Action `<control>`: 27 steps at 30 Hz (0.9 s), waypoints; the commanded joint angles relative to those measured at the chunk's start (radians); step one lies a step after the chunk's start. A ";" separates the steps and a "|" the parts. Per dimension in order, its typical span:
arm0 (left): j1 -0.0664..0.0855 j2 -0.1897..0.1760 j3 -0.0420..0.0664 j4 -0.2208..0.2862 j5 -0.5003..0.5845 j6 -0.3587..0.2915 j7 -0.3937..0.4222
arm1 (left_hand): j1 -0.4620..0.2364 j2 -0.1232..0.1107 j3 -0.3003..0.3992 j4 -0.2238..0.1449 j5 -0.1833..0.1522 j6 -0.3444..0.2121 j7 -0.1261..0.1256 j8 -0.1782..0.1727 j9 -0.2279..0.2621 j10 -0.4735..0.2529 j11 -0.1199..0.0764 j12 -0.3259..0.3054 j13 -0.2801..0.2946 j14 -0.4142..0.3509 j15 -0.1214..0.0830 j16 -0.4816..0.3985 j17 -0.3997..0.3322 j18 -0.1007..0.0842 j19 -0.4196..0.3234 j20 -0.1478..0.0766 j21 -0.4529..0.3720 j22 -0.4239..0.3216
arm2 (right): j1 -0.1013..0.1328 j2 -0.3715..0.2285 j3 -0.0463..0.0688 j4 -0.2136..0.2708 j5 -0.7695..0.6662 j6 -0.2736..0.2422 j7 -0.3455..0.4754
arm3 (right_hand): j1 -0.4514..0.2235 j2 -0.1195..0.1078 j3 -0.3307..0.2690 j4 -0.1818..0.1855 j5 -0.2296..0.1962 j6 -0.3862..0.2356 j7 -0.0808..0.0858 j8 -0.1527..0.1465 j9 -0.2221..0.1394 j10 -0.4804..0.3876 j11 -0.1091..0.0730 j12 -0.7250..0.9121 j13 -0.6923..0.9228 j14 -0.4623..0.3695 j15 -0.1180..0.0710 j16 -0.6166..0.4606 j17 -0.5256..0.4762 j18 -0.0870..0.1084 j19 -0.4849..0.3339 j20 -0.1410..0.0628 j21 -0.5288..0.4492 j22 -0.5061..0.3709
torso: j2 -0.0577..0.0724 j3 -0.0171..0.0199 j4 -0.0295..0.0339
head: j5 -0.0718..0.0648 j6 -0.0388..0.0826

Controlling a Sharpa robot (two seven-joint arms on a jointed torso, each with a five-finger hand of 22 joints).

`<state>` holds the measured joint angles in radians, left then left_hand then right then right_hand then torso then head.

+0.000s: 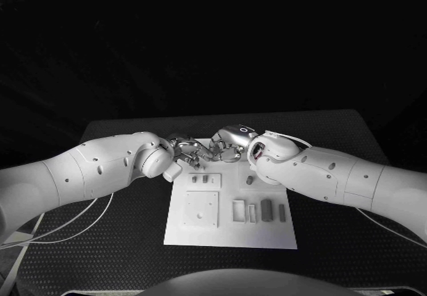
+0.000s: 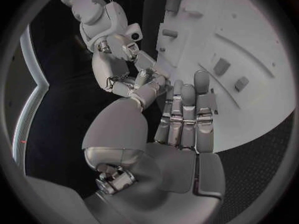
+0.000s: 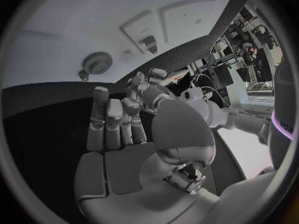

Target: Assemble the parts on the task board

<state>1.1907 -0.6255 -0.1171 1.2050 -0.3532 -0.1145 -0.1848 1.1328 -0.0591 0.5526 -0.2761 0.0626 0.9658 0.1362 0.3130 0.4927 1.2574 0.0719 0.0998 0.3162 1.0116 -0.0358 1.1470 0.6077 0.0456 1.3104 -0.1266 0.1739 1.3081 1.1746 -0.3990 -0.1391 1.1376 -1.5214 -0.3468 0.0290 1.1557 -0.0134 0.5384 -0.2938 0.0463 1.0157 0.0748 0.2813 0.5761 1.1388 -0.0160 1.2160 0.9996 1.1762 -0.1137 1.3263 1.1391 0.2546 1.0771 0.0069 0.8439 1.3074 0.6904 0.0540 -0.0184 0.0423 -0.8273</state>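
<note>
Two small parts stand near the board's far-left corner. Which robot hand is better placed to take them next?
Left, probably. The left robot hand hovers just beyond the two small parts, on their side of the task board; the right robot hand sits further across.

Both white arms reach in from opposite sides and bend inward, so the two hands meet close together. The left hand (image 1: 187,150) shows its fingers (image 2: 184,115) stretched out side by side, thumb crossing toward the other hand. The right hand (image 1: 229,143) likewise has its fingers (image 3: 112,119) extended, with nothing visibly held.
</note>
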 commanded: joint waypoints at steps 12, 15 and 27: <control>0.002 0.004 0.002 0.001 0.003 -0.008 0.030 | 0.008 0.023 0.017 0.009 -0.004 0.035 -0.014 0.022 0.013 0.035 -0.011 0.007 0.011 0.020 -0.010 -0.012 0.000 0.037 0.011 -0.008 -0.009 0.016 | -0.001 0.008 0.000 -0.003 0.012 0.017 0.000 | 0.000 -0.007 0.004 -0.001 0.002 0.012 0.021 0.001 0.001 0.003 0.000 -0.002 -0.001 -0.002 -0.008 0.004 -0.004 0.007 0.001 -0.004 0.006 0.015 | 0.000 0.0008 0.0000 | 0.002 -0.003; 0.002 0.003 0.002 0.002 0.007 -0.013 0.031 | 0.017 0.033 0.026 0.005 -0.006 0.050 -0.022 0.032 0.019 0.051 -0.017 0.012 0.016 0.025 -0.015 -0.015 0.000 0.034 0.014 -0.011 -0.011 0.015 | -0.001 0.010 -0.001 -0.005 0.018 0.019 -0.002 | -0.005 -0.015 0.002 0.000 0.002 0.000 0.023 -0.005 -0.002 0.002 0.002 -0.006 -0.002 -0.005 -0.006 0.003 -0.008 0.007 -0.001 -0.003 0.005 0.015 | 0.000 0.0010 -0.0007 | 0.004 -0.003; 0.002 -0.003 0.002 0.001 0.013 -0.020 0.041 | 0.034 0.031 0.037 -0.007 -0.013 0.061 -0.025 0.041 0.026 0.064 -0.023 0.011 0.022 0.033 -0.020 -0.017 0.004 0.030 0.020 -0.017 -0.015 0.014 | -0.001 0.009 -0.001 -0.010 0.031 0.007 -0.006 | 0.007 -0.074 -0.003 0.000 0.002 -0.099 0.055 -0.062 -0.026 -0.039 0.032 -0.052 -0.022 -0.030 0.023 -0.016 -0.037 0.007 -0.026 0.010 -0.013 0.008 | 0.000 0.0010 -0.0010 | 0.006 -0.001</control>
<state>1.1907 -0.6310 -0.1174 1.2020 -0.3506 -0.1369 -0.1755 1.1581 -0.0288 0.5861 -0.2807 0.0529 1.0153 0.1119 0.3381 0.4992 1.3191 0.0480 0.1082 0.3368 1.0403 -0.0540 1.1312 0.6100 0.0452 1.3317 -0.1378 0.1643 1.3077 1.1753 -0.3907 -0.1389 1.1301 -1.4982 -0.3457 0.0270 1.1611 -0.0792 0.5384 -0.2937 0.0464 0.9388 0.1119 0.2225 0.5483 1.1041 0.0182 1.1660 0.9789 1.1478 -0.0958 1.3156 1.1029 0.2465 1.0589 0.0176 0.8361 1.3074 0.6904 0.0547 -0.0190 0.0472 -0.8297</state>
